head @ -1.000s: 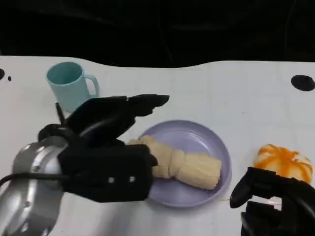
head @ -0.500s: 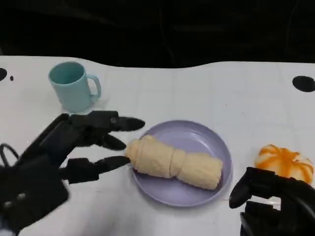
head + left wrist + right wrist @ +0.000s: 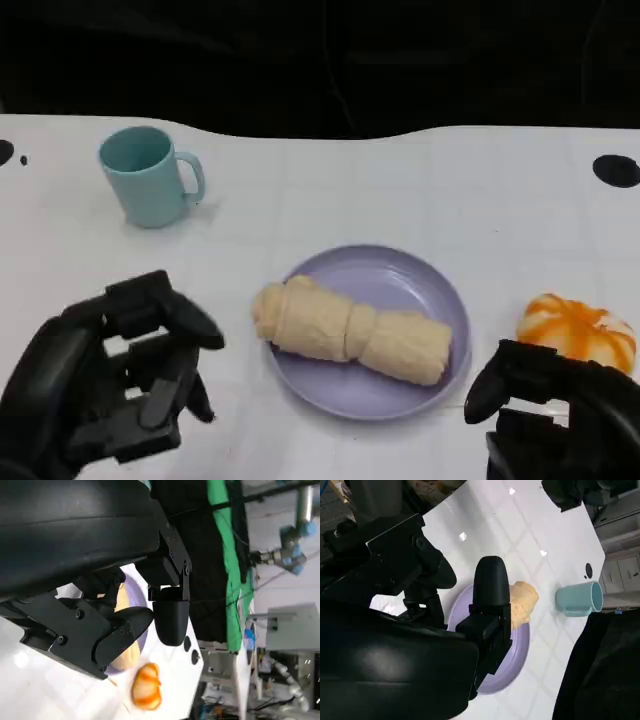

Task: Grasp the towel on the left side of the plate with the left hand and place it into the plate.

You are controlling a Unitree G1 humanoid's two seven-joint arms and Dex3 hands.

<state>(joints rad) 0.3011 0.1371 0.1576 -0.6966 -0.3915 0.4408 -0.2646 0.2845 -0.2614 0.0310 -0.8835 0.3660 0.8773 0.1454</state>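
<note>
no readable text, labels or signs

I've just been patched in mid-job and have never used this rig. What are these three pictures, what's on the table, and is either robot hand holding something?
This is a humanoid robot at a white table. The wide picture comes from its head, looking down; the other two come from cameras at each wrist, turned at odd angles. The black shape at lower left is the left robot hand, fingers curled in and holding nothing. At lower right is the right robot hand, also holding nothing. A rolled cream towel lies on the purple plate, one end overhanging the plate's left rim. A light blue mug stands behind to the left, and an orange-and-white object sits right of the plate.
</note>
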